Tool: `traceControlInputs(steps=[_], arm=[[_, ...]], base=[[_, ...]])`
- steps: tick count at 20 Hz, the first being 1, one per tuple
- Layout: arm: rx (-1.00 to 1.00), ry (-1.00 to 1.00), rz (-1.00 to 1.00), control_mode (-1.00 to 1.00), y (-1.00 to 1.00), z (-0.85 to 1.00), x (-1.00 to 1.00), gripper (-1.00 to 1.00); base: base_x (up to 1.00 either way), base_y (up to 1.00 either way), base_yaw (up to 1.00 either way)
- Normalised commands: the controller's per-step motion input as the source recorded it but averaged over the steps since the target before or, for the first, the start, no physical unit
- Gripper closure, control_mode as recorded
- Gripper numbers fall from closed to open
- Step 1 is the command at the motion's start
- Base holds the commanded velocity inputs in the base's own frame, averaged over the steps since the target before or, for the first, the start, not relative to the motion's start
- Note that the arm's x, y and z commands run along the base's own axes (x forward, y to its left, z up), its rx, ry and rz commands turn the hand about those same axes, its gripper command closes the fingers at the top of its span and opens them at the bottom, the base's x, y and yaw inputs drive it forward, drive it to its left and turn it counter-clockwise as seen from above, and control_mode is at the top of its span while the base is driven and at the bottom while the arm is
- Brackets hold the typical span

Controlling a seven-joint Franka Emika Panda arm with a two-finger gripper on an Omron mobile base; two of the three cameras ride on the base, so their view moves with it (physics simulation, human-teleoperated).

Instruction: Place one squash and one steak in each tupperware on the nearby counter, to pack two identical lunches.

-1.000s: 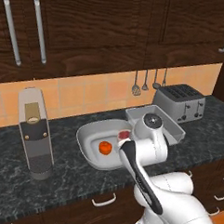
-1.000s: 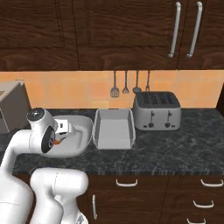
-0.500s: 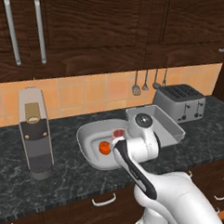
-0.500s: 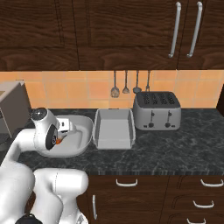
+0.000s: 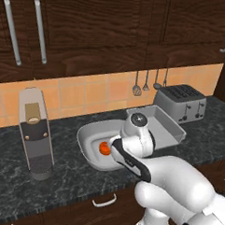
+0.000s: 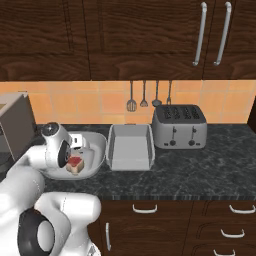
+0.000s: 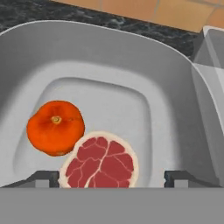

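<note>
1. Grey wide tupperware [image 7: 109, 57] sits on the dark speckled table [image 5: 59, 186], holding one squash [image 7: 55, 127] and one steak [image 7: 99, 162].
2. Squash and steak lie on the tub's floor, touching or nearly so, with the steak closer to the hand camera.
3. Claw [image 7: 112, 178] hovers just above the steak; its two fingertips [image 7: 41, 178] stand wide apart, one on each side of the meat, gripping nothing.
4. Beside the wide tub, the smaller rectangular tupperware [image 6: 130, 147] rests on the same table, nothing visible in it.
5. Further along stands a silver toaster [image 6: 180, 126], with utensils [image 6: 144, 95] hanging on the tiled wall behind.
6. A tall grey appliance [image 5: 34, 133] stands at the far side.
</note>
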Motion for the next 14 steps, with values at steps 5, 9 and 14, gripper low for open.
traceControlInputs(steps=[5, 9, 14], arm=[[0.02, -0.12, 0.01, -1.00, -0.10, 0.54, -0.55, -1.00], [0.09, -0.07, 0.00, -1.00, -0.78, 0.48, -1.00, -1.00], [0.06, -0.05, 0.00, -1.00, -0.57, 0.40, -1.00, -1.00]], base=[[0.00, 0.00, 0.00], [0.00, 0.00, 0.00], [0.00, 0.00, 0.00]])
